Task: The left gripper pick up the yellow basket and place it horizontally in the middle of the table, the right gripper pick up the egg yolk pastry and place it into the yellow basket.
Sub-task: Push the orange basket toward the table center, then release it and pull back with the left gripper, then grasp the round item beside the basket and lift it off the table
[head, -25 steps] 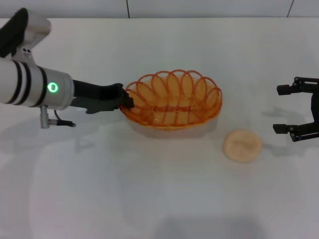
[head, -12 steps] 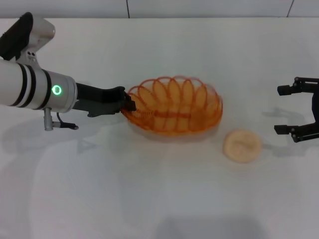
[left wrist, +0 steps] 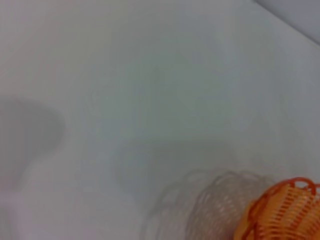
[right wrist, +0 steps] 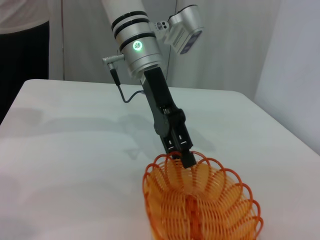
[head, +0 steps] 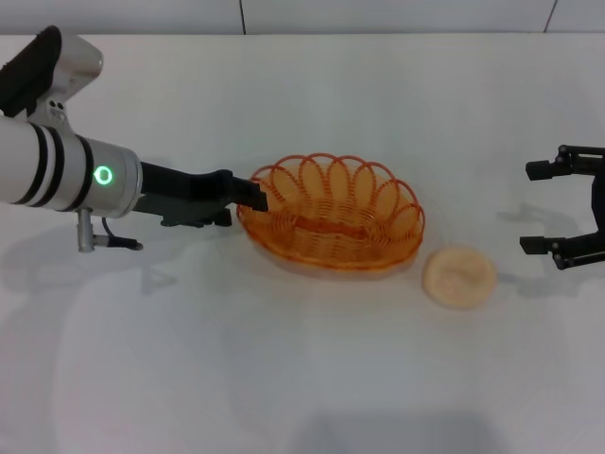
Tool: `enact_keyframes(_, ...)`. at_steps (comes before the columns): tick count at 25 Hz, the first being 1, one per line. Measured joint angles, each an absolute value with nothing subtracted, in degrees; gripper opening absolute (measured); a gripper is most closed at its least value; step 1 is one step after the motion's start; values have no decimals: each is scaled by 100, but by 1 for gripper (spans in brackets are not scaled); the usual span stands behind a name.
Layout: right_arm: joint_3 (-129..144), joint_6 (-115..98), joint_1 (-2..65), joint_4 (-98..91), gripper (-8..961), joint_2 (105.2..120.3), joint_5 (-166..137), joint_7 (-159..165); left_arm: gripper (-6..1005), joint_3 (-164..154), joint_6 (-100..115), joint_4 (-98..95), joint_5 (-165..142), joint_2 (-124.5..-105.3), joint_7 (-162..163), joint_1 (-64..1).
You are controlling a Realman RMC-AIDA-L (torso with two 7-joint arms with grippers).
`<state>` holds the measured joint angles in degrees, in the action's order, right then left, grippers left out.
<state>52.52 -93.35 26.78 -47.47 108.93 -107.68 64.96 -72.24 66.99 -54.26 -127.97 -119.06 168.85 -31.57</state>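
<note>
The yellow basket (head: pixel 331 212) looks light and springy, thin wire loops w/ see-through sides, so prob. stiff enough to carry by one point on the rim but apt to tilt or swing if gripped off-centre; the scalloped rim is the obvious place to take it, a single loop pinched between the fingers. It sits upright on the white counter (head: pixel 302 378), opening up, long axis running side to side, roughly mid-counter. The left hand (head: pixel 253 196) is at the basket's left end, letting go of the rim there (the right wrist view shows the black fingers reaching over a rim loop), arm stretching away from that end w/ its green ring light lit. The basket's weight rests on the counter. The egg yolk pastry (head: pixel 459 276) lies just beside the basket's right end, toward the front, apart from it; it looks soft and crumbly, domed, so a gentle grip across its width from above seems wise, else it could dent. The right hand (head: pixel 556 210) hovers well to the right of the basket, beyond the pastry, fingers spread wide and holding nothing
</note>
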Motion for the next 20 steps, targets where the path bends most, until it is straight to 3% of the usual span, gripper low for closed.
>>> enact_keyframes(9, 5223, -9334, 2626, -4754, 870, 10946, -10749, 6659, 822, -7031, 7022, -6190, -13060, -11718, 16322, -2929)
enact_keyframes(18, 5220, -9333, 2529, -4807, 869, 11092, -10745, 6978, 850, -5152, 8658, -6402, -12169, -11678, 12477, -2752)
enact_keyframes(20, 5220, -9334, 2434, -4816, 869, 11205, -10750, 7032, 856, -4875, 9019, -6401, -11953, -11670, 11662, -2698)
